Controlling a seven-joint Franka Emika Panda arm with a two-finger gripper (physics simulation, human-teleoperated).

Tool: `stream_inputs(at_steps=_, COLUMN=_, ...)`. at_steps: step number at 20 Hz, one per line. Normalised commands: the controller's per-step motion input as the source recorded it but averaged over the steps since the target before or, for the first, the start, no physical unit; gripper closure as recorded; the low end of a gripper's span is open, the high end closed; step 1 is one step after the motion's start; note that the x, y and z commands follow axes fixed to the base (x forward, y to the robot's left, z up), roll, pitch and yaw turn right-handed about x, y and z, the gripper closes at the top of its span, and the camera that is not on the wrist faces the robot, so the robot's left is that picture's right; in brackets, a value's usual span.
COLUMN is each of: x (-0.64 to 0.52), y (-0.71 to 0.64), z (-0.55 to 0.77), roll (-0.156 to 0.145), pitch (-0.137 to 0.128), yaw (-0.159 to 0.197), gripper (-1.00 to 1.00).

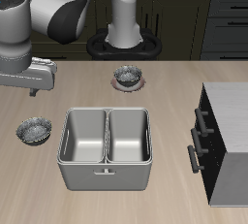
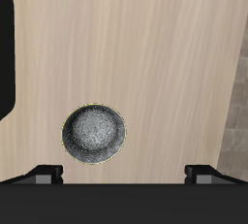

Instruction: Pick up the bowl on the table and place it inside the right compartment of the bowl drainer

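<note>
The bowl point(image 1: 34, 131) point(image 2: 94, 134), small, speckled silver-grey with a light rim, sits on the wooden table beside the bowl drainer point(image 1: 105, 148), apart from its outer wall. The drainer is a light-grey tub with two square wells and a front handle. Its right compartment point(image 1: 129, 136) holds nothing. My gripper point(image 1: 34, 89) point(image 2: 124, 175) hangs above the table, farther back than the bowl. It is open, with fingertips point(image 2: 44, 173) spread wide and nothing between them. In the wrist view the bowl lies just ahead of the fingers and off-centre.
A darker speckled bowl point(image 1: 128, 76) rests on a pale disc farther back, near the robot's base. A dark cabinet point(image 1: 223, 141) with bar handles stands on the far side of the drainer from the bowl.
</note>
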Motion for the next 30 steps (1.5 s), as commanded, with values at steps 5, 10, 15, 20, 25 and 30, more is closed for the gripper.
stream_inputs(at_steps=5, x=-0.10, y=-0.14, z=-0.25, roll=-0.027, pitch=0.022, yaw=-0.003, gripper=-1.00)
stream_inputs(at_steps=10, x=-0.12, y=-0.15, z=-0.14, roll=-0.027, pitch=0.009, yaw=-0.012, gripper=-1.00)
stream_inputs(at_steps=15, x=-0.13, y=-0.07, z=-0.12, roll=0.001, pitch=0.009, yaw=-0.005, gripper=-1.00)
stream_inputs(at_steps=20, x=-0.13, y=-0.03, z=-0.20, roll=0.005, pitch=-0.009, yaw=0.027, gripper=-1.00)
stream_inputs(at_steps=25, x=0.02, y=0.01, z=-0.15, roll=-0.007, pitch=0.003, yaw=0.010, gripper=-1.00)
stream_inputs(at_steps=30, x=0.04, y=0.05, z=-0.22, roll=0.006, pitch=0.013, yaw=-0.019, gripper=-1.00)
